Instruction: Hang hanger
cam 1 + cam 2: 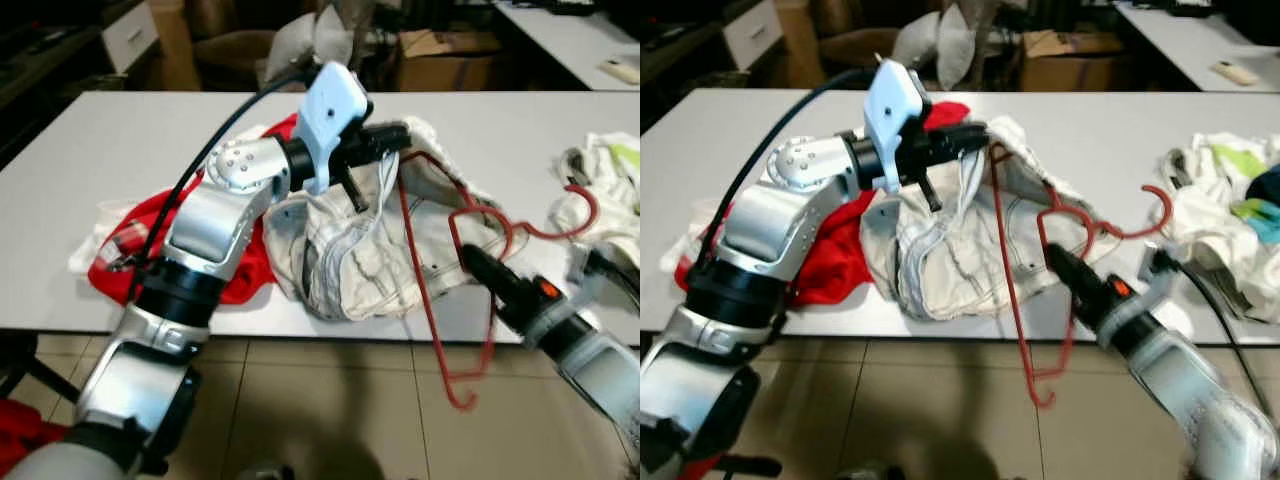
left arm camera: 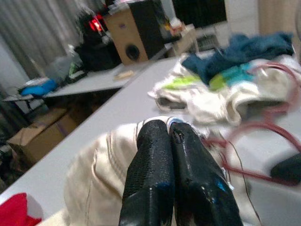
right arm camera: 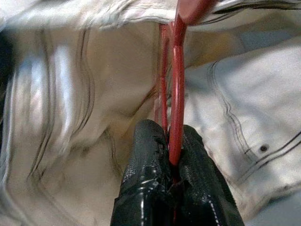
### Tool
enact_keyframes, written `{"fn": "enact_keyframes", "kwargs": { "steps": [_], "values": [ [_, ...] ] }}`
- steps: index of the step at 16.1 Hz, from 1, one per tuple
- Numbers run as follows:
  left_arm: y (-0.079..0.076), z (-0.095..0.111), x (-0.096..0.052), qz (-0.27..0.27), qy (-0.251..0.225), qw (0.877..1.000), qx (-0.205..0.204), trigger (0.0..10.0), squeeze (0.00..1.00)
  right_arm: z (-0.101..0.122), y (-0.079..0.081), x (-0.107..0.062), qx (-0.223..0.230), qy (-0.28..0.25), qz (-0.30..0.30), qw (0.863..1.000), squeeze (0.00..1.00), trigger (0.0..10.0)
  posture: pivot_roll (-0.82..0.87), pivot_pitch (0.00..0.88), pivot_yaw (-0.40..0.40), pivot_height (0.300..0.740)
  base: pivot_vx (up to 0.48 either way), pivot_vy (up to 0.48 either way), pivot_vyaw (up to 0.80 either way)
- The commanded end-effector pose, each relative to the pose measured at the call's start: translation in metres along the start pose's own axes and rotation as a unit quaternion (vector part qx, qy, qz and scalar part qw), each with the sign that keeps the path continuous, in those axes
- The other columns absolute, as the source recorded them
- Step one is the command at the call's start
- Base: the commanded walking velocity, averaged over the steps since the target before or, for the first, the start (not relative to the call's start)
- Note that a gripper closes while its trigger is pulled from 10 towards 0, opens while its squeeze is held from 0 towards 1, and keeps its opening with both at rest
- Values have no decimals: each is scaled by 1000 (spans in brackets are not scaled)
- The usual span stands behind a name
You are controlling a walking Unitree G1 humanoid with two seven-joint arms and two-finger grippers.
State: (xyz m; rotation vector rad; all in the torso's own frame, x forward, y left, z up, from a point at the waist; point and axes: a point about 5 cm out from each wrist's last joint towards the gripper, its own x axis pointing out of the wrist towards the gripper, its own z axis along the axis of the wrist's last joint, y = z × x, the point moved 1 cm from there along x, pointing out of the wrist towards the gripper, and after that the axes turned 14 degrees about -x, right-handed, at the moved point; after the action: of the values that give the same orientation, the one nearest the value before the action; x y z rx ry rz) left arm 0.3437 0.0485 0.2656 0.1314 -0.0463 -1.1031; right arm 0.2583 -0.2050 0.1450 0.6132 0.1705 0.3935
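- The left hand (image 1: 975,135) is reaching over the white surface (image 1: 480,130) with its two black fingers (image 2: 160,169) pressed together, pinching the upper edge of a cream garment (image 1: 350,250) and lifting it off the heap.
- The red hanger (image 1: 1025,260) is standing tilted against the right side of that cream garment, one long wire arm running down past the surface's front edge and ending in a small bend above the tiled floor (image 1: 330,400).
- The hanger's hook is curving out to the right, over the surface.
- The right hand (image 1: 475,262) is clamping the hanger near its neck; in the right wrist view the red wire is sitting between the two closed fingers (image 3: 146,160), with cream cloth just behind it.
- A red garment (image 1: 235,270) is lying under and left of the cream one.
- A second heap of clothes (image 1: 1230,215), white with green and blue, is sitting at the surface's right end, apart from the cream garment.
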Motion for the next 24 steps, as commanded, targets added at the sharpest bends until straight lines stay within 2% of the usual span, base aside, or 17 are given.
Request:
{"fn": "enact_keyframes", "kwargs": {
  "steps": [1,2,3,5,6,7,8,9,11,12,15,17,19,21,22,23,24],
  "values": [
    [-6,1,1,-22,20,999,15,0,0,0,-4,10,34,-14,-23,999,0,10000,-18,0,21,740,0,0,0],
    [-7,-7,-1,-31,49,998,17,0,0,0,1,26,79,-37,-19,996,0,10000,-13,0,21,740,0,0,0],
    [-7,-9,-1,-33,56,998,18,0,0,0,3,31,90,-42,-18,995,0,10000,-13,0,22,740,0,0,0],
    [-10,-10,-1,-45,61,997,-13,0,0,2,7,54,138,-80,-45,986,0,10000,-8,0,27,740,0,0,0],
    [-13,-9,1,-59,64,996,-31,0,0,0,14,67,179,-104,-49,977,0,10000,-1,0,30,740,0,0,0],
    [-17,-10,5,-74,71,994,-38,0,0,-6,23,77,186,-105,-54,975,0,10000,7,0,40,740,0,0,0],
    [-19,-10,7,-81,74,993,-44,0,0,-9,24,80,179,-102,-67,976,0,10000,7,0,40,740,0,0,0],
    [-21,-11,8,-91,83,992,-40,0,0,-12,25,82,170,-99,-79,977,0,10000,14,0,49,740,0,0,0],
    [-23,-9,11,-102,85,990,-44,0,0,-13,18,83,193,-116,-121,967,0,10000,16,0,71,740,0,0,0],
    [-31,13,25,-115,30,987,-105,0,0,-21,22,88,192,-98,-140,966,0,10000,16,0,78,740,0,0,0],
    [-42,40,49,-124,-28,975,-184,0,0,-37,32,98,196,-63,-158,966,0,10000,29,0,97,740,0,0,0],
    [-53,62,74,-124,-56,957,-257,0,0,-50,33,106,212,-47,-200,956,0,10000,32,0,112,740,0,0,0],
    [-59,77,83,-127,-65,942,-302,0,0,-55,30,109,239,-47,-230,942,0,10000,36,0,127,740,0,0,0],
    [-53,88,86,-109,-79,934,-331,0,0,-57,33,112,258,-47,-223,939,0,10000,36,0,134,740,0,0,0],
    [-40,97,85,-69,-103,933,-338,0,0,-63,36,113,271,-30,-222,936,0,10000,39,0,133,740,0,0,0],
    [-34,101,85,-50,-113,933,-338,0,0,-65,38,114,275,-24,-223,935,0,10000,39,0,133,740,0,0,0],
    [-10,113,82,24,-147,936,-318,0,0,-71,42,112,282,-5,-217,934,0,10000,49,0,124,740,0,0,0]
  ]
}}
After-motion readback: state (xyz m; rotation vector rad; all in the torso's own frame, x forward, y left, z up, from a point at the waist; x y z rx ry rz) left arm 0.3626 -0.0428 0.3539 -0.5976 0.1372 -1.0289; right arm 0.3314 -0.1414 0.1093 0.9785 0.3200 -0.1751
